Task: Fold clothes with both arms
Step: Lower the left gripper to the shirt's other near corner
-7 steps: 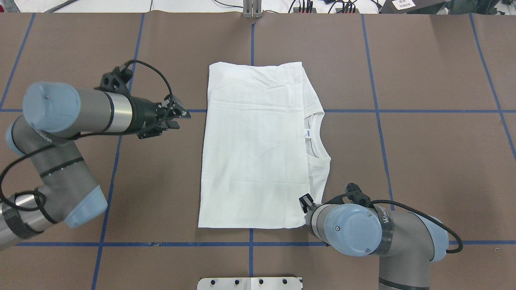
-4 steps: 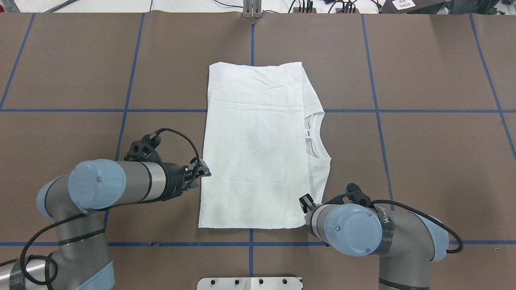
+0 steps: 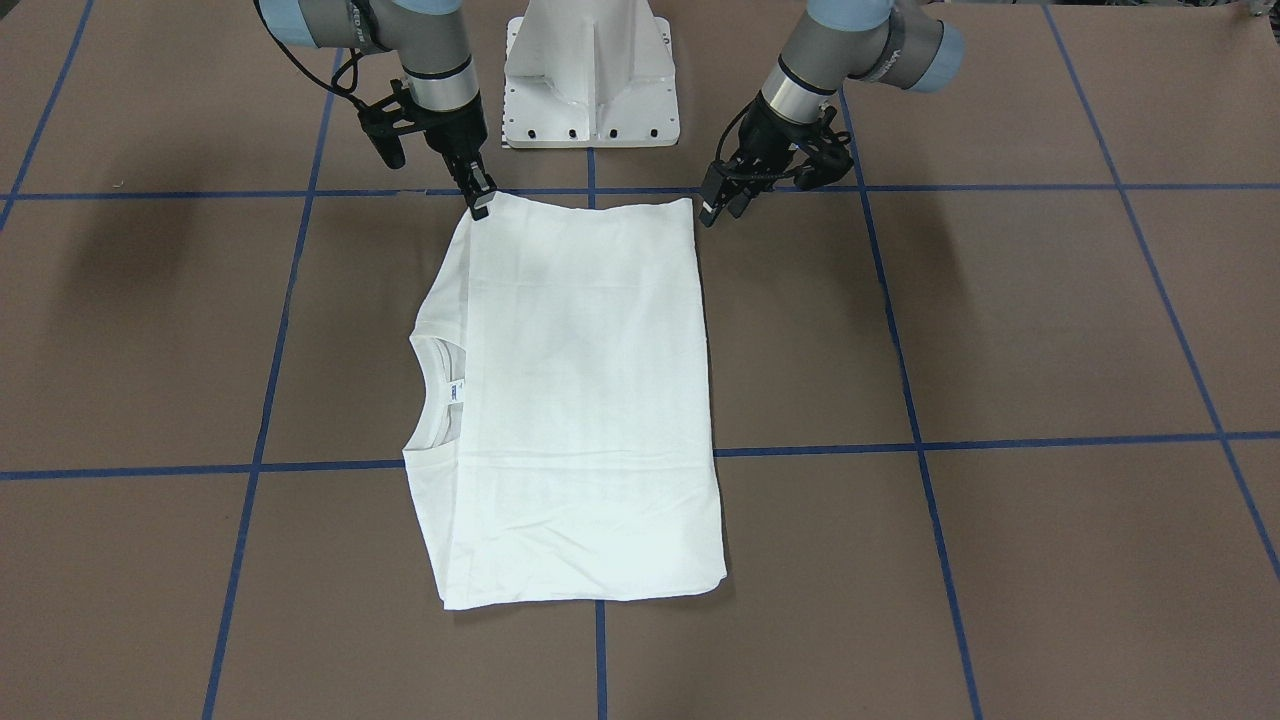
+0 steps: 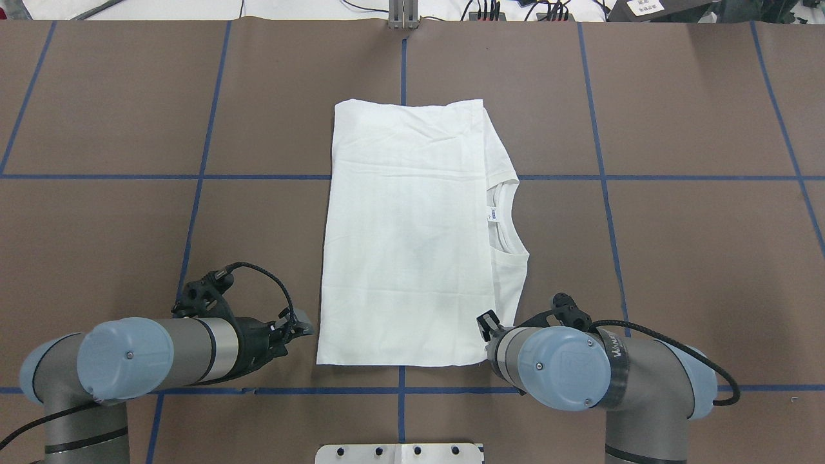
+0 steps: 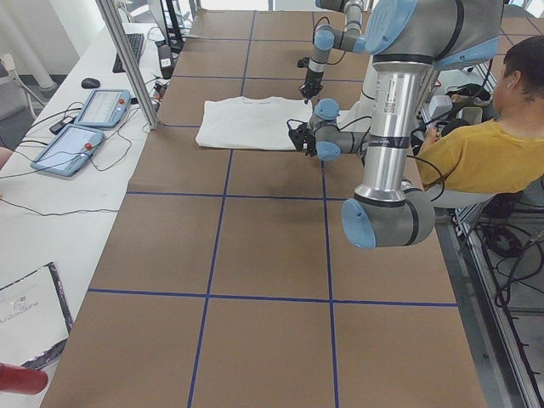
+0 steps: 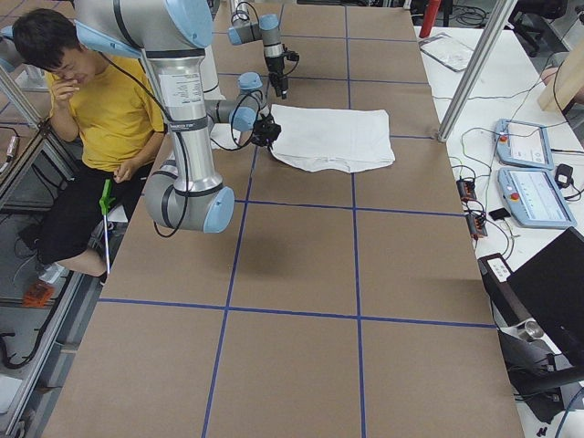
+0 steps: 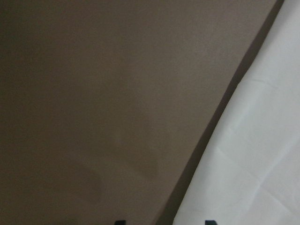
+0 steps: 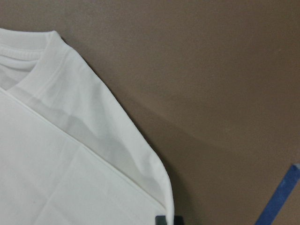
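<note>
R gripper (image 3: 480, 207) was clamped on the near (robot-side) right corner of the white T-shirt (image 4: 406, 245). Its pads sat pinched together w/ the hem between them in the wrist view. L gripper (image 3: 722, 205) hung w/ fingers apart just beside the shirt's near-left corner, cloth edge between its tips. We couldn't tell if it touched. We saw the shirt folded to a long rectangle, flat in the middle of the table (image 4: 677, 258). Its collar (image 4: 497, 235) and neck label (image 4: 492, 213) lay on the right side. A blue tape line (image 4: 401, 64) ran approx. under its centre. A person in yellow (image 6: 109, 109) sat beside the robot.
</note>
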Tool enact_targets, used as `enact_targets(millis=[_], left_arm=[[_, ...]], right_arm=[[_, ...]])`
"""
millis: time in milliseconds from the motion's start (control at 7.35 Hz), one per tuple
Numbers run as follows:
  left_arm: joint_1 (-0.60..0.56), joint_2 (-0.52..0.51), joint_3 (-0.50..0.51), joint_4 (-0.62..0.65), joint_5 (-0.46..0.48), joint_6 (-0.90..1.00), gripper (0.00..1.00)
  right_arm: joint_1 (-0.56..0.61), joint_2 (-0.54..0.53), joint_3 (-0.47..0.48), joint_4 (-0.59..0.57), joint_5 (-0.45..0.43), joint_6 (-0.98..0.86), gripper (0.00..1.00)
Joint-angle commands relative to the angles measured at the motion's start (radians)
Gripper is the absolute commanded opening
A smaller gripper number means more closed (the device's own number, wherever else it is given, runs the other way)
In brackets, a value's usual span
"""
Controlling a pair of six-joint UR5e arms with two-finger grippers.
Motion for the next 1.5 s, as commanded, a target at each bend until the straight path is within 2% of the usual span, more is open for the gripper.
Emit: enact_targets(millis=[0,408,816,952,1088,1224,1360], left_arm=[[0.024,-0.027,0.008,0.001,0.001,-0.011,0.64],[0.057,-0.048,0.031,0.001,0.002,-0.014,0.64],[0.058,-0.073,0.054,0.001,0.002,-0.014,0.58],[0.059,-0.073,0.061,0.001,0.004,-0.014,0.45],[0.059,-0.071,0.062,0.001,0.005,-0.014,0.09],[0.058,-0.071,0.061,0.001,0.007,-0.014,0.00],[0.056,-0.071,0.058,0.001,0.007,-0.014,0.00]], right_arm=[[-0.002,0.000,0.001,0.000,0.000,0.000,0.00],[-0.002,-0.001,0.001,0.000,0.000,0.000,0.00],[-0.002,-0.003,0.001,-0.002,-0.002,0.000,0.00],[-0.002,-0.003,0.001,-0.003,-0.002,0.000,0.00],[-0.002,-0.003,0.001,-0.003,-0.002,0.000,0.00],[0.000,-0.004,0.001,-0.003,-0.002,0.000,0.00],[0.000,-0.005,0.001,-0.003,-0.003,0.000,0.00]])
